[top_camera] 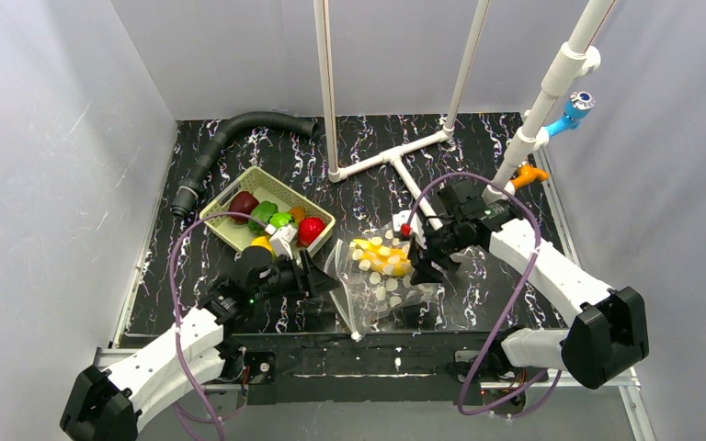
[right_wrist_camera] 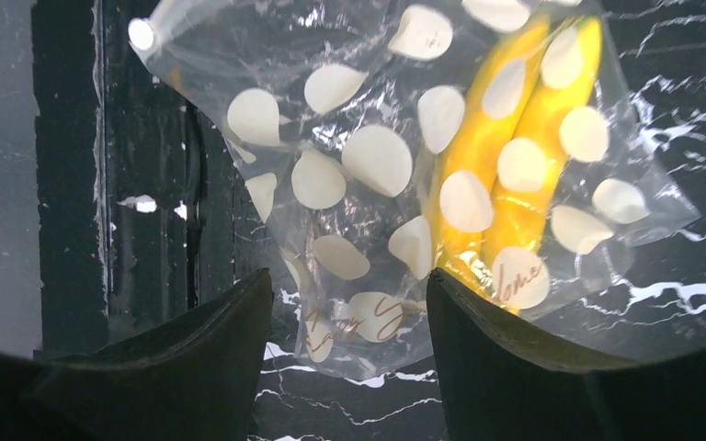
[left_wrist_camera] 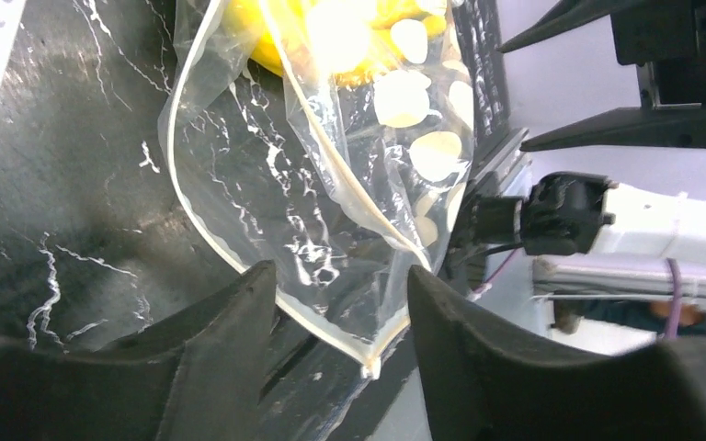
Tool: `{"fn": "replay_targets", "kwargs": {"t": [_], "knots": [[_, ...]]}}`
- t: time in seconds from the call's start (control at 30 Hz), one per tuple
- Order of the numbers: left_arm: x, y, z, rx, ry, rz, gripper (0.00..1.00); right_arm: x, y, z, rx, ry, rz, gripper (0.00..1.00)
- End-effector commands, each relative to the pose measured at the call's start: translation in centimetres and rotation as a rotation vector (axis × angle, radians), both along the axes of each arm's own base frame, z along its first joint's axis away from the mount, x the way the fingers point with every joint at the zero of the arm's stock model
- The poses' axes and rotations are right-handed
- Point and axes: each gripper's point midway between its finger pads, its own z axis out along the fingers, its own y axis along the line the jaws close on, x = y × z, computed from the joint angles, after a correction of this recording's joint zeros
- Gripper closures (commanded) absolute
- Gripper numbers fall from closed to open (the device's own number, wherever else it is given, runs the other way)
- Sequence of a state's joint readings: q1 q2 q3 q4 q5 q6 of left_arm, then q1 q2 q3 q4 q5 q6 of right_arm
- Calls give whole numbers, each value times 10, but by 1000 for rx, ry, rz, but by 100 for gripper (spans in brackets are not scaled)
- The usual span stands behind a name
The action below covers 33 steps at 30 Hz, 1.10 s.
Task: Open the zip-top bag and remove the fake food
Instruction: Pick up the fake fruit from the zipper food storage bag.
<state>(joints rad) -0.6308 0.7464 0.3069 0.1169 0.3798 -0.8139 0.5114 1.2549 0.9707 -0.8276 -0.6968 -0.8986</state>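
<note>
The zip-top bag (top_camera: 381,276) lies crumpled on the black marbled table between both grippers, with a yellow banana (top_camera: 375,257) inside. My left gripper (top_camera: 320,277) is open at the bag's left end. In the left wrist view, the bag's open mouth rim (left_wrist_camera: 331,303) sits between the fingers, unpinched, below the banana (left_wrist_camera: 331,37). My right gripper (top_camera: 423,255) is open at the bag's right end. The right wrist view shows the dotted bag (right_wrist_camera: 358,165), its edge between the right gripper's fingers (right_wrist_camera: 349,299), and the banana (right_wrist_camera: 515,156). More fake food (top_camera: 280,220) fills the basket (top_camera: 239,234).
A black corrugated hose (top_camera: 230,138) curves along the back left. A white pipe frame (top_camera: 391,156) stands behind the bag, with an orange clamp (top_camera: 529,175) and a blue fitting (top_camera: 575,110) at the right. The table's front edge runs just below the bag.
</note>
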Motion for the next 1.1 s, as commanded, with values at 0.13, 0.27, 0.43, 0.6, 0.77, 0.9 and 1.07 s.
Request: {"fn": "replay_targets", "kwargs": {"t": [0.13, 0.27, 0.43, 0.6, 0.77, 0.9, 1.07], "knots": [[14, -4, 0, -82, 103, 131, 60, 23, 29, 39, 49, 31, -38, 45], [19, -11, 0, -102, 117, 132, 65, 55, 43, 23, -37, -72, -162, 55], [22, -22, -16, -96, 176, 128, 67, 98, 48, -11, -184, -143, -361, 67], [23, -32, -33, -80, 219, 123, 66, 114, 46, -32, -261, -159, -429, 69], [35, -46, -40, -63, 232, 126, 63, 109, 48, -53, -308, -128, -402, 68], [46, -60, -54, -29, 264, 130, 61, 94, 54, -70, -345, -81, -348, 66], [60, -72, -66, -48, 285, 168, 52, 76, 58, -73, -334, -16, -293, 64]]}}
